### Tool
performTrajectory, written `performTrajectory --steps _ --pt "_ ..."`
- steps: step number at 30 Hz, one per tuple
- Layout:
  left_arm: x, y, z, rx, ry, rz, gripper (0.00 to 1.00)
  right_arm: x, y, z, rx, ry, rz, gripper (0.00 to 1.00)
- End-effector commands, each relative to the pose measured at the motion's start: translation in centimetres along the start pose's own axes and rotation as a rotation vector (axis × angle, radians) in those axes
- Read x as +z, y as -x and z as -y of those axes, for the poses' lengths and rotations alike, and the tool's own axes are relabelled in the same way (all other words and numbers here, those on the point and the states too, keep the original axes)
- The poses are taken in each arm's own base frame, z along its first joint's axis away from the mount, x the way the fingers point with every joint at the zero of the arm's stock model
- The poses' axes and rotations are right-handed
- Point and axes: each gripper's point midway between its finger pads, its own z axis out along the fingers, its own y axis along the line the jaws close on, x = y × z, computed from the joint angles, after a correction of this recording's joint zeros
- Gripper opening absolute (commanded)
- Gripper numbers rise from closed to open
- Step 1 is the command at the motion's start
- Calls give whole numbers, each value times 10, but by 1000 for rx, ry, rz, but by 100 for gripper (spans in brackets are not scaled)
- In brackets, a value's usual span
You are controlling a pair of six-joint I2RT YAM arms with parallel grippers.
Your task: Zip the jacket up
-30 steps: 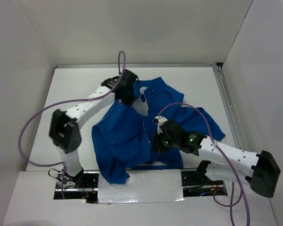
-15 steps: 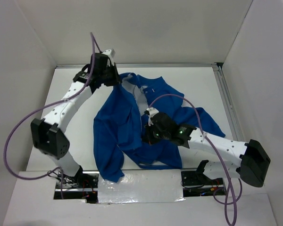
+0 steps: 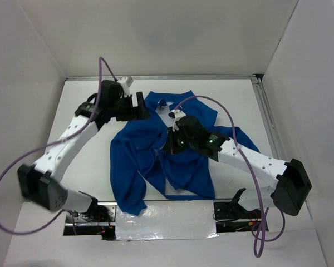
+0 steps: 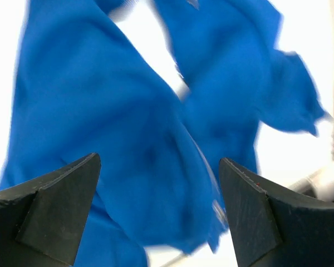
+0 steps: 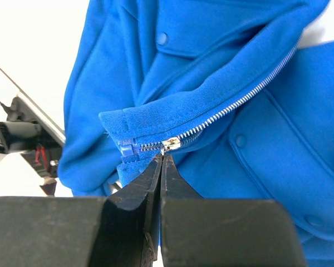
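Blue jacket lies crumpled mid-table, collar end toward the far edge, hem near the near edge, one sleeve spread toward the right edge, the other bunched down at the near-left side. The white table shows bare around it. The left end effector sits over the far-left part of the jacket near the collar. In the left wrist view the left end effector is released: both dark fingers stand wide apart with nothing between them, and blurred blue cloth lies below. The right end effector is over the jacket's middle at the front opening. In the right wrist view the right end effector is clenched, fingers pressed flat together, tips touching the silver slider at the low end of the zipper. Cannot tell if the pull tab is actually pinched. The zipper teeth run up and right from the slider along a folded blue edge. Round blue snap buttons show on the fabric. A purple cable loops off the left arm.
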Motion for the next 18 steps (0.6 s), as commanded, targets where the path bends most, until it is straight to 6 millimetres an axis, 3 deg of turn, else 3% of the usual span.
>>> performTrajectory --steps 1,2,3,4,8,11,14,18 --pt "-51 -33 39 -14 -154 29 99 -4 28 -22 -29 77 53 0" --pt "-71 -40 47 -17 -198 56 99 -5 29 -22 -31 78 56 0" --pt "-68 -62 46 -29 -214 18 99 -6 30 -24 -37 83 62 0" --pt "-77 -70 50 -35 -239 21 99 -5 26 -24 -37 88 50 0" --pt "-74 -132 69 -100 -332 -169 99 -10 24 -31 -37 129 62 0" --pt "-71 -151 80 -142 -373 -210 99 -11 24 -32 -32 134 66 0" --pt "-63 -155 85 -172 -383 -198 98 -12 21 -35 -28 152 64 0" --pt "-51 -152 93 -151 -407 -165 82 -14 17 -38 -23 175 60 0"
